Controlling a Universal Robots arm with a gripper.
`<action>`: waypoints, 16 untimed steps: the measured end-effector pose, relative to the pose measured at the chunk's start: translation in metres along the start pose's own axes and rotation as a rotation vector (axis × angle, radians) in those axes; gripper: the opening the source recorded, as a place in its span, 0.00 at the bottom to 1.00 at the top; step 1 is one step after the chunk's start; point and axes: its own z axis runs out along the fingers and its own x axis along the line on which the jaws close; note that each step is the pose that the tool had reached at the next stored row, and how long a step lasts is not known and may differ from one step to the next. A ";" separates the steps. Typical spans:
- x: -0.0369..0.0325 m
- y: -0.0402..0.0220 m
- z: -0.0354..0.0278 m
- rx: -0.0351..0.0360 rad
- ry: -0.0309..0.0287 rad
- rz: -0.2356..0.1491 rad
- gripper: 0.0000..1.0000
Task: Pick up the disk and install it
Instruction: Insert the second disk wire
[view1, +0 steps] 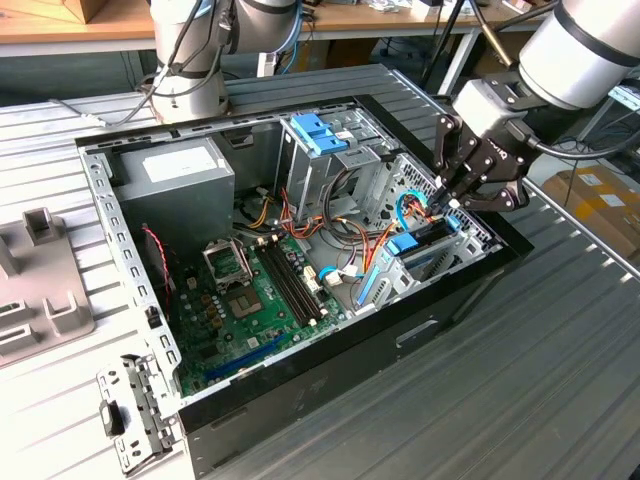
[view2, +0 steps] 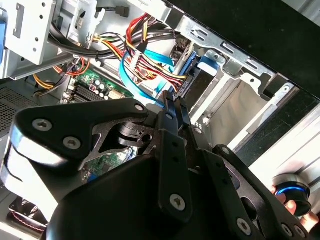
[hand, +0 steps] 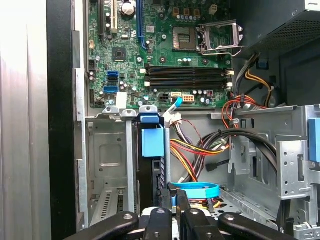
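The disk (view1: 428, 238) stands on edge in the metal drive bay at the corner of the open computer case nearest the exterior view's right. Its blue end tab (hand: 152, 141) faces the motherboard. In the first wrist view the disk's dark body (hand: 148, 175) runs down the slot between grey rails. My gripper (view1: 443, 203) hangs just above the disk's far end, among the cables. Its black fingers (hand: 172, 190) are nearly closed, seemingly on a cable connector. In the second wrist view the fingertips (view2: 172, 102) sit right by the disk's blue carrier end (view2: 192, 67) and a light-blue flat cable (view2: 150, 80).
The case (view1: 330, 370) lies open on a ribbed metal table. Inside are a motherboard (view1: 250, 300), a power supply (view1: 175, 175), a tall metal cage with a blue latch (view1: 320, 130) and cable bundles (hand: 200, 150). A second arm's base (view1: 190, 70) stands behind. A loose bracket (view1: 130, 410) lies in front.
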 end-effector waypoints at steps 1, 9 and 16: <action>0.0004 0.0000 0.0011 -0.0001 -0.0022 0.000 0.16; 0.0052 0.0003 0.0086 -0.0006 -0.0130 0.000 0.16; 0.0079 0.0005 0.0144 -0.0006 -0.0141 0.000 0.16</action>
